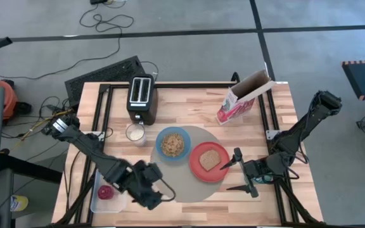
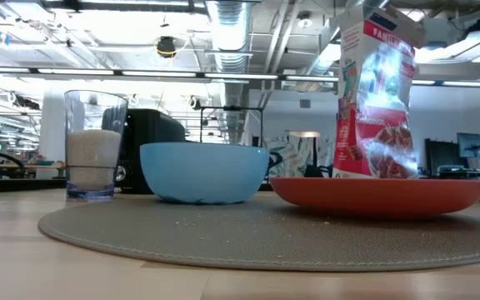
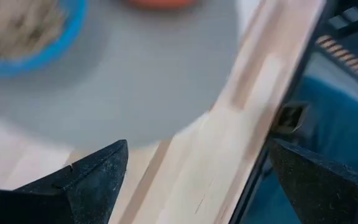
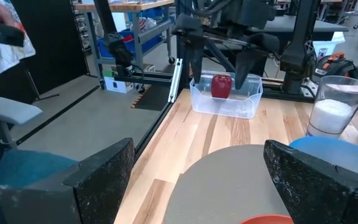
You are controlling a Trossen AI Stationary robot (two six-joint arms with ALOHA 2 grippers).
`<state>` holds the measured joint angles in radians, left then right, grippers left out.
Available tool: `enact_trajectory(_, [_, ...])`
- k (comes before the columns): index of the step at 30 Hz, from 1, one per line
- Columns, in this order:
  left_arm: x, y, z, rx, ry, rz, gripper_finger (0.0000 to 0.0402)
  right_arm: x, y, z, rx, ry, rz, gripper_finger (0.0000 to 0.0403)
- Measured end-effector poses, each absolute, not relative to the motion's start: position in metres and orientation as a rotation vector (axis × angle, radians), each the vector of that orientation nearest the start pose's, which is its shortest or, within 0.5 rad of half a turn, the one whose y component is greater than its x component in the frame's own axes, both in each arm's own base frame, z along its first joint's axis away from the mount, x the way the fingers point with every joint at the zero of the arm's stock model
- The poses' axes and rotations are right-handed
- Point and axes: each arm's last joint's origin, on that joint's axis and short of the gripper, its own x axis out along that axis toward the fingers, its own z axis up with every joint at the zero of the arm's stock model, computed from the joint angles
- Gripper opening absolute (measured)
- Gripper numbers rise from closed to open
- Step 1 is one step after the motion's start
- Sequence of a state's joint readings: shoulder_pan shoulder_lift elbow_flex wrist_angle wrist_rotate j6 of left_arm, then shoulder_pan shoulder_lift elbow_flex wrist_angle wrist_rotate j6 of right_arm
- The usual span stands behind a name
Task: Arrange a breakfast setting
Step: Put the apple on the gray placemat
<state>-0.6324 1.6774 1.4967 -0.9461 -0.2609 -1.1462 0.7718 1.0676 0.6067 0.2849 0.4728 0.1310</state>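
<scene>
The round grey-beige mat (image 1: 192, 166) lay on the wooden table (image 1: 189, 101), and everything else can be placed from it. On the mat's far left part sat the light-blue bowl (image 1: 173, 144), filled with cereal; just beside it, on the mat's right part, sat the red-orange plate (image 1: 209, 161) with the toast slice (image 1: 210, 159) lying flat on it. The glass (image 1: 135, 132), about half full of something white, stood just off the mat's far-left edge, near the bowl. The red apple (image 1: 106, 192) rested inside the clear plastic tub (image 1: 104, 197), well off the mat's left side at the table's near-left corner.

The left gripper (image 1: 152, 193) hung over the mat's near-left edge, between the tub and the mat; its fingers (image 3: 86, 180) were spread wide apart and held nothing. The right gripper (image 1: 246, 174) hovered just off the mat's right edge, beside the plate, its fingers (image 4: 98, 180) likewise wide apart and empty.

Farther out, the black-and-silver toaster (image 1: 142, 99) stood beyond the glass, past the mat's far-left side. An opened cereal box (image 1: 243, 98) stood tilted beyond the mat's far-right side.
</scene>
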Motion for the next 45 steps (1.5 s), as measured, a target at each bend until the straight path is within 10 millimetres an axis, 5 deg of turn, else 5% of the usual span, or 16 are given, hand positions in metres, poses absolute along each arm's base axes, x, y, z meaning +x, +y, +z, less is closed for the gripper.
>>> enact_trajectory(11, [0.195,-0.224,0.287,-0.569,1.307,0.661,0.0375,0.175,0.152,0.263,0.029,0.163,0.288,0.0385])
enact_trajectory(17, [0.166,-0.230,0.288,-0.575,1.338,0.826,0.0375,0.175,0.152,0.263,0.038,0.163,0.287,0.0385])
enact_trajectory(31, [0.137,-0.205,0.296,-0.752,1.288,0.914,0.0375,0.175,0.151,0.263,0.020,0.161,0.287,0.0385])
enact_trajectory(36, [0.131,-0.197,0.276,-0.919,1.275,0.849,0.0375,0.175,0.151,0.263,0.016,0.160,0.287,0.0385])
enact_trajectory(45, [0.126,-0.192,0.238,-0.947,1.419,0.880,0.0375,0.175,0.151,0.263,0.017,0.160,0.287,0.0385])
